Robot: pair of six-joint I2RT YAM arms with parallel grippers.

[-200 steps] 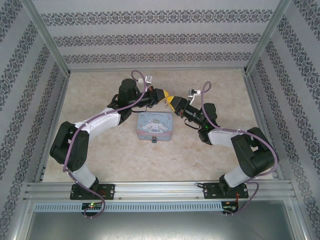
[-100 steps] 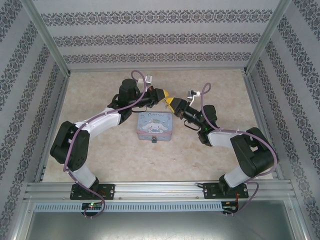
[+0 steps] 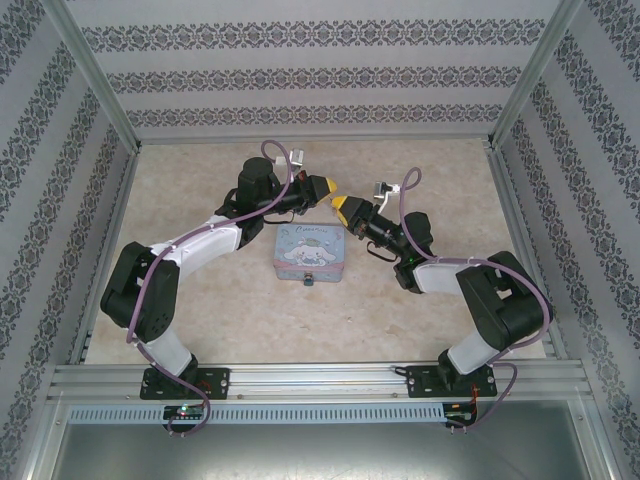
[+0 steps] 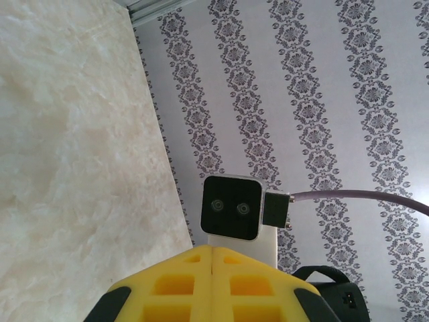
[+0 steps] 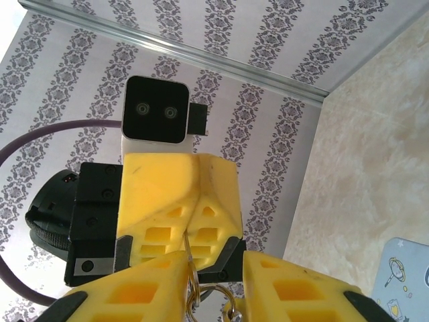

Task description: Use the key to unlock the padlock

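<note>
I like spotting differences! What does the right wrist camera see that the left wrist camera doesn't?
Right wrist view's extras: a metal key ring between the right end effector's yellow fingers, plus a corner of the cartoon tin. Left wrist view's extra: the right arm's black camera. Both share: patterned wallpaper, the marbled table, and the left end effector pressed shut.
</note>
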